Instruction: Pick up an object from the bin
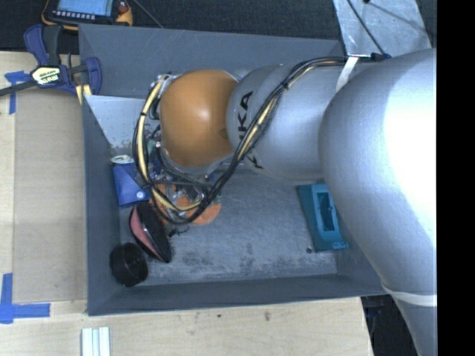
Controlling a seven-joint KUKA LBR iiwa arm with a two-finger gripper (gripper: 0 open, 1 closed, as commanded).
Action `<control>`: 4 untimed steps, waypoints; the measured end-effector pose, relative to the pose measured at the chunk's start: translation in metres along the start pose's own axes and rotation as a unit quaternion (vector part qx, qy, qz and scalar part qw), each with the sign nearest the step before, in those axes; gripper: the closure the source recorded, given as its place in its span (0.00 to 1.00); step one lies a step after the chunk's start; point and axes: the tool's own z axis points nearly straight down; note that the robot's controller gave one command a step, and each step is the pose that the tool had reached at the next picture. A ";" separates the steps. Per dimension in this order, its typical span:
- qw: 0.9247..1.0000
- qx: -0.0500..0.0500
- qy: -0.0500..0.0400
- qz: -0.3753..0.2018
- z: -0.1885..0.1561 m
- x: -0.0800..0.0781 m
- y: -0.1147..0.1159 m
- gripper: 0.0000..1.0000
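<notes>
Grey bin (252, 243) is holding five things: one blue piece (126, 186), one pink-and-black item (148, 233), one black round cap (128, 264), one teal block (324, 217) at right, and one orange lump (208, 212) left of centre, lying under the pincer (182, 199) — open or closed, cannot tell.

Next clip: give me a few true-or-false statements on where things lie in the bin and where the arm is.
1. A teal box lies on the right of the bin floor, apart from the other things. True.
2. A black cap sits near the bin's lower left corner. True.
3. The blue block rests against the bin's right wall. False: it lies by the left wall.
4. The arm's wrist hangs over the teal box. False: it is over the bin's left half, close to the blue block and an orange thing.
</notes>
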 end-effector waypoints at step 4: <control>0.985 0.001 -0.002 -0.170 -0.023 -0.017 -0.022 0.00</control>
